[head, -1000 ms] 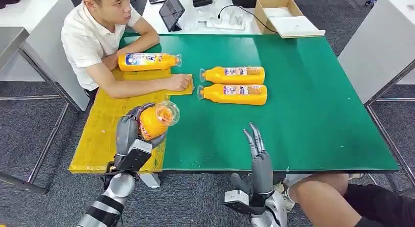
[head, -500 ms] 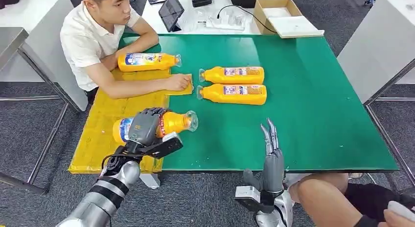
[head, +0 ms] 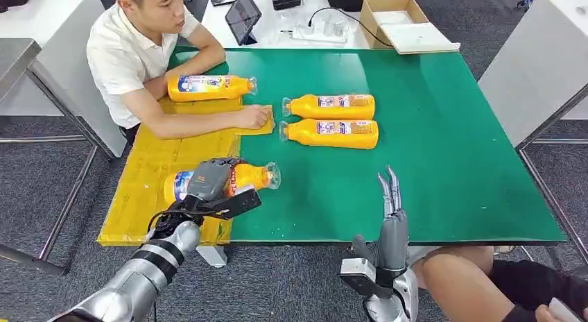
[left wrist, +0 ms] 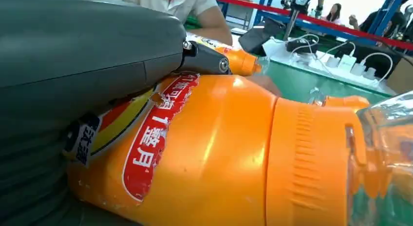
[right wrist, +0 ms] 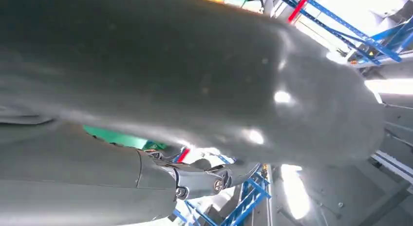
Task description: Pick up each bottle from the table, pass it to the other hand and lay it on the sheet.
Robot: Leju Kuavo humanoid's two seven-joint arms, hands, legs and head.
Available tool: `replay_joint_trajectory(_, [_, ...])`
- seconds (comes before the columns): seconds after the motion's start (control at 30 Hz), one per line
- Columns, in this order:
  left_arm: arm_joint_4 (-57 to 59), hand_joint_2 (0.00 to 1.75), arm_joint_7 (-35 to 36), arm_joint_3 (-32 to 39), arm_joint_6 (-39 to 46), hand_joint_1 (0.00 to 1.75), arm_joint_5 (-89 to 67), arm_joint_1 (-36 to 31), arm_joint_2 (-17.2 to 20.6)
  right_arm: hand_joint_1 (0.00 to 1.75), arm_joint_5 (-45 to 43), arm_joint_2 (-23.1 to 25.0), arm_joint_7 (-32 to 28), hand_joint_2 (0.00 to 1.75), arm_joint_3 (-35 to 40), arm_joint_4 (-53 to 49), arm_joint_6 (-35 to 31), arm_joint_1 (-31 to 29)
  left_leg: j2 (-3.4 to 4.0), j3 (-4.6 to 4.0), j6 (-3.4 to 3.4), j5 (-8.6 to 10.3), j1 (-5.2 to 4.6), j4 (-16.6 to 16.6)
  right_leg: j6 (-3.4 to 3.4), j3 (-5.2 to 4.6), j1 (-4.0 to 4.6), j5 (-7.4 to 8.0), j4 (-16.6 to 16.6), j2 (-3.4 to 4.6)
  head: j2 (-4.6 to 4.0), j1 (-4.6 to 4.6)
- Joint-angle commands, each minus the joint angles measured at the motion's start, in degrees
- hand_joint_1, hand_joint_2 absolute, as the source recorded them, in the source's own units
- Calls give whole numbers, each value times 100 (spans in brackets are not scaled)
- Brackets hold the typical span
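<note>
Head view: left hand grips an orange bottle around its label, fingers wrapped over the top; bottle lies on its side, clear cap pointing right, body over the near right part of the yellow sheet, cap end out over the green surface. Whether the bottle touches the sheet cannot be told. Right hand sits at the near edge of the surface, right of centre, fingers straight, pointing far, close together, holding nothing. Two more orange bottles lie side by side on the green surface, middle of the scene, caps pointing left, just right of the sheet. A fourth bottle lies on the far part of the sheet, cap pointing right. A seated person at the far left rests a forearm across the sheet, hand loosely curled on its right edge. A cardboard box stands beyond the far edge. Left wrist view: held bottle close up, red label with white characters, ribbed orange collar, clear cap; grey thumb pressed over the label. Right wrist view: grey hand cover close to the lens, a strip of green surface behind it; finger state cannot be told here.
</note>
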Motion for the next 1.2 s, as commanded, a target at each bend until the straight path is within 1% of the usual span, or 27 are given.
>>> replay_joint_trajectory(0.03, [554, 175, -6, -169, -36, 175, 25, -349, 10, 0, -25, 76, -51, 0, -174, 293, 33, -178, 1, 11, -7, -5, 4, -1, -8, 12, 5, -5, -1, -5, 0, 0])
replay_joint_trajectory(0.1, [554, 175, -6, -169, -36, 175, 25, -349, 10, 0, -25, 76, -51, 0, -174, 293, 33, -178, 2, 20, -11, -7, 7, -3, -11, 21, 8, -7, -4, -6, 0, 0])
replay_joint_trajectory(0.13, [554, 175, -6, -169, -36, 175, 25, -349, 10, 0, -25, 76, -51, 0, -174, 293, 33, -178, 1, 10, -7, -4, 4, -2, -7, 11, 5, -4, -2, -4, 0, 0])
replay_joint_trajectory(0.17, [554, 175, -6, -169, -36, 175, 25, -349, 10, 0, -25, 76, -51, 0, -174, 293, 33, -178, 2, 23, -12, -10, 8, -1, -13, 24, 9, -10, -2, -7, 0, 0])
replay_joint_trajectory(0.27, [554, 175, -6, -169, -36, 175, 25, -349, 10, 0, -25, 76, -51, 0, -174, 293, 33, -178, 1, 6, -5, -2, 2, -2, -6, 6, 2, -3, -1, -3, 0, 0])
replay_joint_trajectory(0.3, [609, 175, 117, -211, -122, 175, -30, -378, 28, 0, -36, 101, -50, 0, -205, 282, 37, -162, 1, 23, -12, -9, 8, -2, -13, 25, 9, -9, -3, -7, 0, 0])
replay_joint_trajectory(0.33, [739, 175, 236, -268, -196, 175, -120, -456, 48, 0, -74, 126, -53, 0, -257, 299, 45, -159, 2, 12, -7, -4, 5, -2, -8, 13, 6, -4, -3, -4, 0, 0])
replay_joint_trajectory(0.37, [958, 175, 483, -346, -82, 175, -356, -570, 83, 0, -123, 157, -96, 0, -321, 322, 6, -163, 4, 29, -14, -12, 9, -1, -15, 30, 11, -12, -2, -7, 0, 0])
replay_joint_trajectory(0.43, [1304, 175, 560, -173, -189, 175, -227, -686, 83, 0, -221, 206, -116, 0, -398, 381, -13, -196, 0, 14, -9, -4, 5, -1, -10, 16, 6, -5, -2, -7, 0, 2])
replay_joint_trajectory(0.47, [1551, 175, 699, -196, -5, 175, -394, -755, 130, 0, -250, 221, -131, 0, -411, 414, -4, -221, 3, 12, -7, -2, 3, -3, -8, 11, 4, -2, -2, -2, 0, 0])
replay_joint_trajectory(0.5, [1663, 175, 745, -177, 59, 175, -440, -770, 150, 0, -246, 224, -141, 0, -412, 445, -15, -239, 10, 27, -13, -7, 8, -5, -14, 25, 10, -5, -5, 1, 0, 2])
replay_joint_trajectory(0.53, [1749, 175, 802, -149, 114, 175, -476, -771, 166, 0, -251, 227, -141, 0, -413, 469, -4, -247, 9, 14, -8, -3, 4, -4, -8, 13, 5, -1, -4, 4, 0, 0])
replay_joint_trajectory(0.6, [1814, 175, 736, -81, 74, 175, -427, -713, 160, 0, -262, 227, -140, 0, -438, 513, -12, -248, 15, 30, -13, -8, 6, -7, -14, 28, 7, -5, -6, 6, 0, 2])
replay_joint_trajectory(0.63, [1832, 175, 703, -80, 1, 23, -418, -696, 150, 0, -266, 222, -139, 0, -449, 542, -10, -246, 13, 17, -8, -4, 5, -5, -8, 16, 5, -1, -4, 7, 0, 2])
replay_joint_trajectory(0.67, [1784, 175, 600, -45, -87, 0, -368, -646, 130, 0, -286, 224, -148, 0, -487, 587, -19, -249, 12, 15, -7, -4, 3, -5, -7, 14, 4, -1, -4, 6, 0, 0])
replay_joint_trajectory(0.7, [1732, 175, 502, 29, -162, 0, -281, -607, 107, 0, -291, 226, -172, 0, -503, 613, -19, -250, 15, 33, -13, -9, 8, -9, -14, 31, 9, -6, -8, 5, 0, 0])
replay_joint_trajectory(0.73, [1578, 175, 97, 230, -517, 0, 102, -501, 42, 0, -333, 229, -217, 0, -555, 665, -30, -251, 12, 39, -15, -12, 9, -9, -16, 37, 11, -10, -7, 1, 0, 2])
replay_joint_trajectory(0.77, [1439, 175, -160, 319, -796, 0, 349, -415, 19, 0, -375, 201, -217, 0, -536, 677, -58, -251, 10, 32, -12, -10, 8, -8, -12, 31, 9, -7, -9, 2, 0, 0])
replay_joint_trajectory(0.8, [990, 175, -1424, 628, -2191, 0, 1488, -163, -50, 0, -613, 155, -217, 0, -497, 592, -326, -259, 10, 23, -8, -7, 6, -7, -9, 22, 7, -4, -6, 4, 0, 0])
replay_joint_trajectory(0.83, [672, 175, -1416, 549, -2356, 0, 1649, 18, -37, 0, -783, 40, -217, 0, -355, 642, -439, -296, 15, 34, -10, -11, 7, -10, -11, 32, 9, -7, -10, 6, 0, 0])
replay_joint_trajectory(0.87, [57, 175, -1409, 333, -2483, 0, 1798, 336, 18, 0, -929, -84, -217, 0, -196, 748, -588, -366, 10, 20, -5, -6, 2, -9, -5, 19, 2, -4, -7, 6, 0, 2])
replay_joint_trajectory(0.9, [-1, 175, -1403, 309, -2479, 0, 1800, 360, 23, 0, -947, -97, -217, 0, -192, 759, -585, -375, 18, 37, -7, -12, 2, -13, -9, 34, 4, -7, -12, 11, 0, 0])
replay_joint_trajectory(0.97, [-351, 175, -1304, 121, -2571, 0, 1901, 493, 105, 0, -1000, -134, -217, 0, -136, 834, -637, -402, 8, 21, -4, -6, -1, -8, -5, 23, -2, -4, -5, 8, 0, 2])
replay_joint_trajectory(1.0, [-396, 175, -1260, 79, -2594, 0, 1951, 494, 121, 0, -1021, -137, -217, 0, -123, 859, -640, -418, 23, 35, -8, -14, 3, -7, -9, 34, 3, -6, -9, 19, 0, -2])
replay_joint_trajectory(1.07, [-367, 175, -1187, 53, -2550, 0, 2006, 475, 130, 0, -1042, -142, -217, 0, -113, 880, -670, -422, 10, 13, -5, -5, 2, -3, -7, 17, 2, -1, -6, 7, 0, 4])
replay_joint_trajectory(1.17, [-325, 175, -1186, -165, -2275, 0, 1889, 439, 218, 0, -1080, -150, -217, 0, -112, 900, -700, -414, 14, 28, -13, -10, 5, -5, -15, 29, 7, -5, -8, 7, 0, 0])
replay_joint_trajectory(1.2, [-320, 175, -1234, -159, -2328, 0, 2049, 449, 212, 0, -1098, -132, -217, 0, -156, 938, -683, -400, 4, 25, -13, -8, 5, -6, -15, 28, 7, -6, -8, -2, 0, 0])
